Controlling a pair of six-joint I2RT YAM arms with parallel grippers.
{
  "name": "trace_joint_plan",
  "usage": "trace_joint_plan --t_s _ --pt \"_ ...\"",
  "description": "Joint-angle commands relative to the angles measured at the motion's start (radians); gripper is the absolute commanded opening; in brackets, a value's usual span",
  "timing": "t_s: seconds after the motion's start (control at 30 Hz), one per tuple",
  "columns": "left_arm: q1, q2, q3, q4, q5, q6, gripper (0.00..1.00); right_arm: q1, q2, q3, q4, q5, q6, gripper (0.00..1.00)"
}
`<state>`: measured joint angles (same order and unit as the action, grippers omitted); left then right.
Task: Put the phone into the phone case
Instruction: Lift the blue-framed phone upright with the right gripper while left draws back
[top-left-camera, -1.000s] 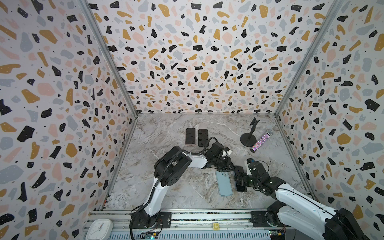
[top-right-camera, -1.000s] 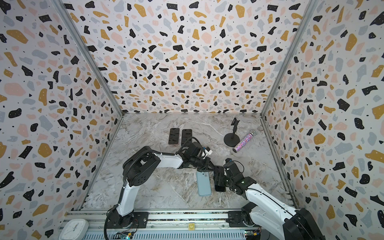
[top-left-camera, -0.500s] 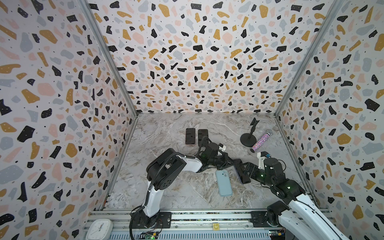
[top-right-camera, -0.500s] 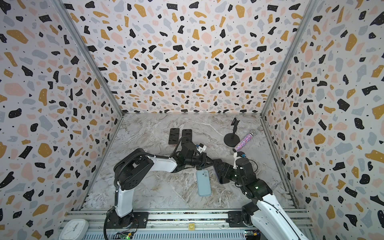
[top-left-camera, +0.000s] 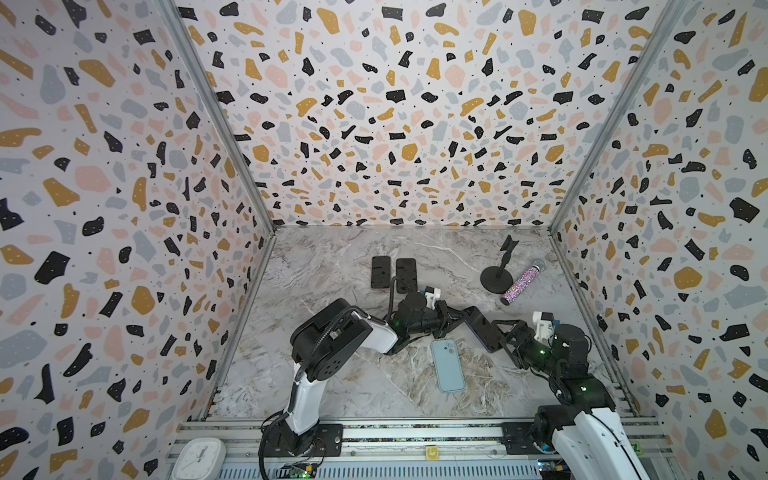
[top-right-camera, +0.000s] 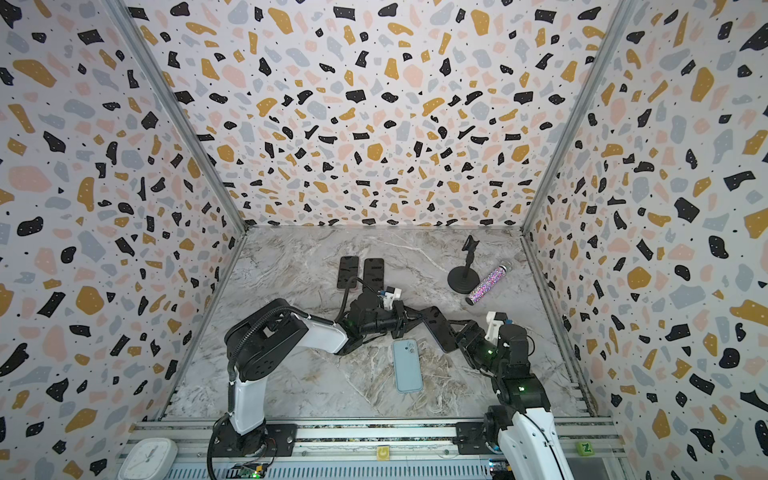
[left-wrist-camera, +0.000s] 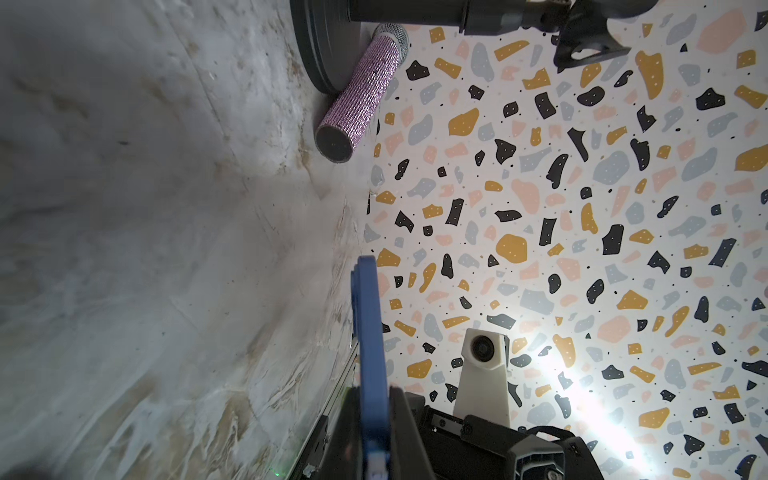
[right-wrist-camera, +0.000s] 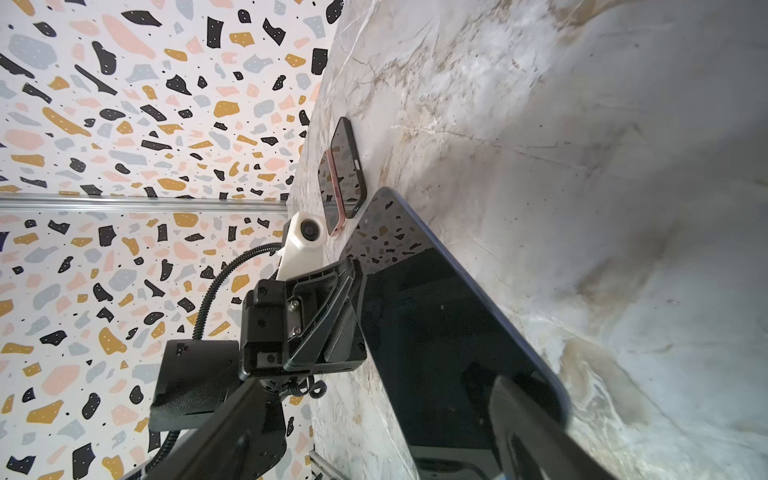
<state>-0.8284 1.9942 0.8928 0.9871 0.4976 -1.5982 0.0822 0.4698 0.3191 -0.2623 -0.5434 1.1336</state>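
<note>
The left gripper (top-left-camera: 459, 318) is pressed shut on one end of the phone (top-left-camera: 482, 330) and holds it tilted off the table (top-left-camera: 332, 374), just past the far right corner of the phone case (top-left-camera: 447, 365). The right gripper (top-left-camera: 505, 334) sits at the phone's other end with its fingers spread on either side. In the right wrist view one finger stands clear of the phone's (right-wrist-camera: 436, 332) edge.

The phone is a thin slab with a glossy black face that mirrors the speckled wall. Seen edge-on in the left wrist view, its rim (left-wrist-camera: 370, 332) is matte blue and rounded. The case is smooth, pale blue and round-cornered, with a camera cut-out at its far end. It lies flat on veined grey-beige marble.

Beyond the case lie two dark flat phones (top-left-camera: 392, 273) side by side. Well to its far right are a black round-based stand (top-left-camera: 496, 276) and a glittery pink cylindrical microphone (top-left-camera: 521, 282).
</note>
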Motion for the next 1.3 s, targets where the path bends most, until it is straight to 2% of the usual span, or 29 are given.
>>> trace_joint_plan --t_s 0.0,0.17,0.27,0.33,0.57,0.67,0.77,0.9,1.07,1.13,1.2,1.27 --pt "0.018 -0.062 -0.009 0.214 -0.032 -0.05 0.01 -0.009 0.003 0.017 -0.056 0.022 0.032 0.88" --pt "0.025 -0.082 -0.017 0.205 -0.042 -0.026 0.02 -0.026 0.04 0.021 -0.01 0.037 0.062 0.9" --pt "0.029 -0.089 -0.027 0.216 -0.051 -0.026 0.02 -0.028 0.081 0.005 0.061 -0.001 0.099 0.91" --pt "0.031 -0.089 -0.031 0.233 -0.056 -0.034 0.02 -0.03 0.093 -0.028 0.14 -0.057 0.139 0.87" --pt "0.029 -0.082 -0.022 0.239 -0.06 -0.037 0.02 -0.03 0.063 -0.169 0.453 -0.17 0.315 0.52" --pt "0.025 -0.078 -0.023 0.242 -0.058 -0.037 0.02 -0.028 0.059 -0.225 0.592 -0.183 0.397 0.38" --pt "0.022 -0.081 -0.027 0.245 -0.059 -0.038 0.02 -0.028 0.051 -0.228 0.61 -0.173 0.414 0.25" --pt "0.021 -0.084 -0.032 0.235 -0.062 -0.032 0.02 -0.027 0.052 -0.215 0.608 -0.179 0.417 0.12" --pt "0.017 -0.09 -0.031 0.212 -0.067 -0.02 0.03 -0.027 0.049 -0.213 0.603 -0.187 0.421 0.04" --pt "0.014 -0.097 -0.032 0.185 -0.067 0.002 0.09 -0.027 0.05 -0.212 0.603 -0.186 0.418 0.02" --pt "0.015 -0.118 -0.037 0.126 -0.061 0.047 0.25 -0.027 0.051 -0.208 0.602 -0.184 0.414 0.01" --pt "0.018 -0.154 -0.042 0.005 -0.047 0.144 0.45 -0.027 0.051 -0.202 0.587 -0.179 0.402 0.0"
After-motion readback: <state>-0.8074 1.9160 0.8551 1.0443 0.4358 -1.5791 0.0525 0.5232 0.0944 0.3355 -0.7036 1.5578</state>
